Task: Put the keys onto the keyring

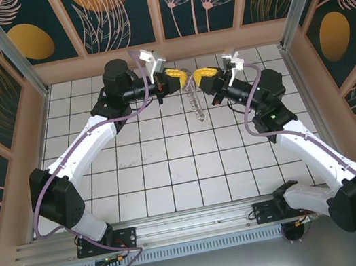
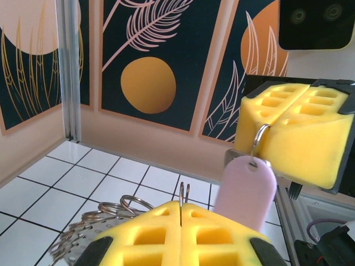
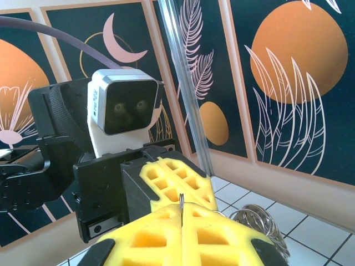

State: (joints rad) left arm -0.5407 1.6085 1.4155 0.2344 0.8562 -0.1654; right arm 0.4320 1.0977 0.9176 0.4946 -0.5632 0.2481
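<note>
left claw [image 2: 182, 215], right claw [image 3: 181, 215], seemingly pinching keyring [image 1: 195, 104]

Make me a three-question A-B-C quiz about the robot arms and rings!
1. Where do the left gripper and right gripper meet? A over the table's far end; B by the bases; C outside the walls.
2. The tag on the small ring is: A green; B pink; C black.
3. The left gripper is: A wide open; B shut on a thin wire; C holding a cup.
Answers: A, they sit near the back wall; B, it's pale pink; B, yellow pads pinch the wire.
</note>
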